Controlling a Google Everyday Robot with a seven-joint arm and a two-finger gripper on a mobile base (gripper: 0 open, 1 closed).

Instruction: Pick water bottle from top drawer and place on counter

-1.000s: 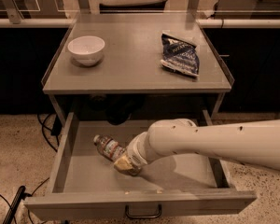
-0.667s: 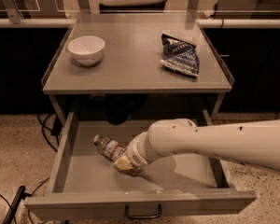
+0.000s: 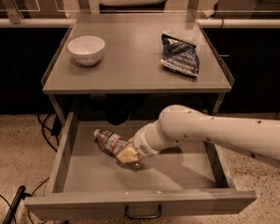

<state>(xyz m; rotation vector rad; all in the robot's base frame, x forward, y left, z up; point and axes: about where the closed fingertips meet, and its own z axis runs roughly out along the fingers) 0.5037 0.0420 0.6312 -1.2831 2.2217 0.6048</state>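
The water bottle (image 3: 108, 142) is held on its side just above the floor of the open top drawer (image 3: 65, 148), left of middle, with its white cap pointing to the back left. My gripper (image 3: 129, 156) is down inside the drawer, right at the bottle's bottom end, and that end shows past the fingers. My white arm (image 3: 214, 133) reaches in from the right across the drawer. The counter (image 3: 130, 55) above holds no bottle.
A white bowl (image 3: 86, 49) stands at the back left of the counter. A dark blue snack bag (image 3: 179, 55) lies at its right. The drawer's front panel with its dark loop handle (image 3: 143, 213) is nearest me. Cables lie on the speckled floor at the left.
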